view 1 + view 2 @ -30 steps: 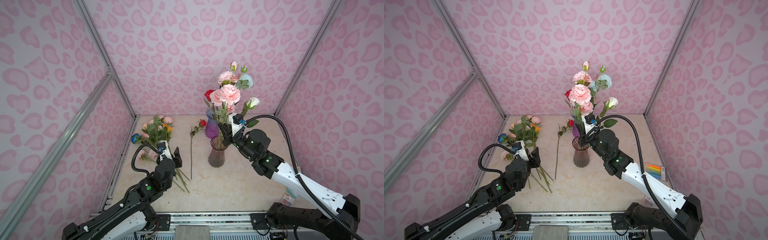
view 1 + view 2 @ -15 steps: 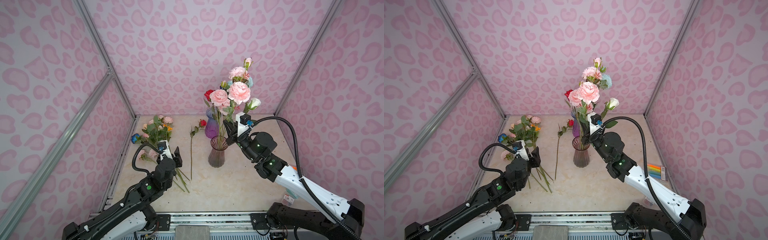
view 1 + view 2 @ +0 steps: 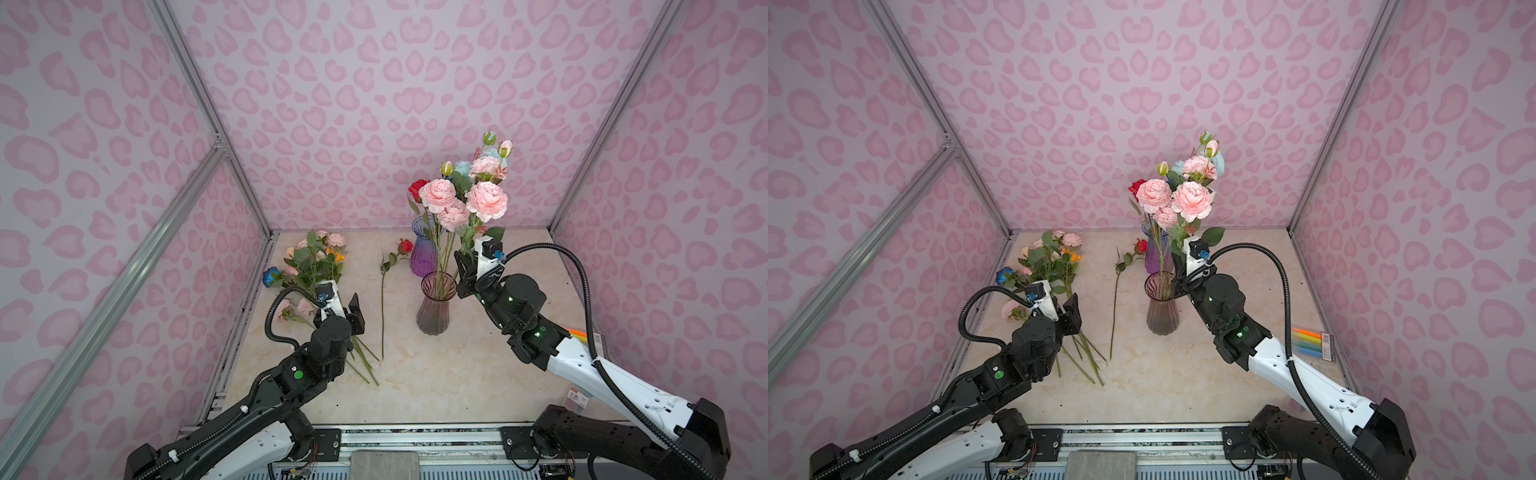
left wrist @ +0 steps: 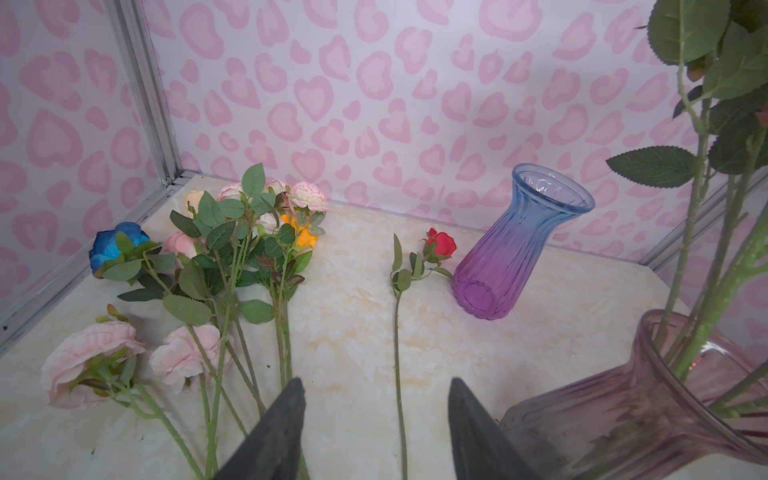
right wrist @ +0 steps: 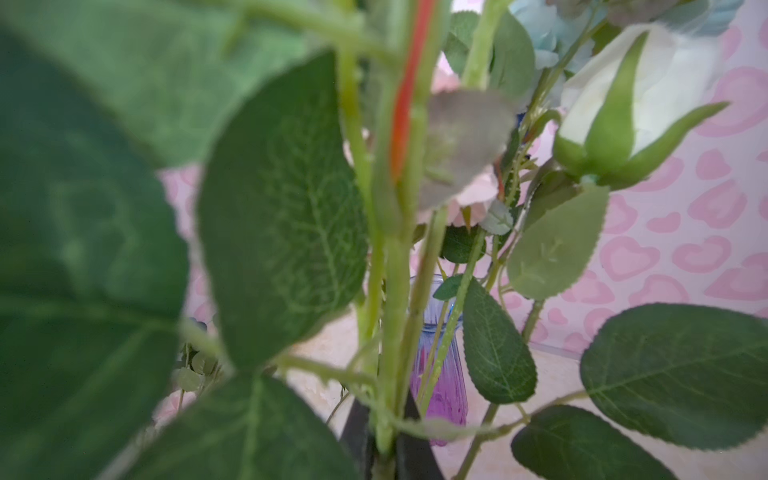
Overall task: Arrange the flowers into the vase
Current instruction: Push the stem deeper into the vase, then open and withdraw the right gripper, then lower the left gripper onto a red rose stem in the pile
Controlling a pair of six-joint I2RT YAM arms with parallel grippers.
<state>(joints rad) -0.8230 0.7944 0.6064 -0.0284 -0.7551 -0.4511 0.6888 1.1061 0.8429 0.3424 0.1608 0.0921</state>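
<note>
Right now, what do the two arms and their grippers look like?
The left arm and right arm mix black joints with white shells and green lights. Each carries a ribbed black cable and white wrist camera. The left gripper and right gripper have dark tapered fingers.

Smoky mauve ribbed glass vase (image 3: 432, 316), upright, holding tall green-stemmed artificial flowers (image 3: 486, 199): pink peonies, 1 red rose, pale blue blooms. Lying flat to its left: 1 long-stemmed red rose (image 3: 382, 309); farther left, loose heap of pink, blue, orange, cream stems (image 3: 311, 266).
</note>
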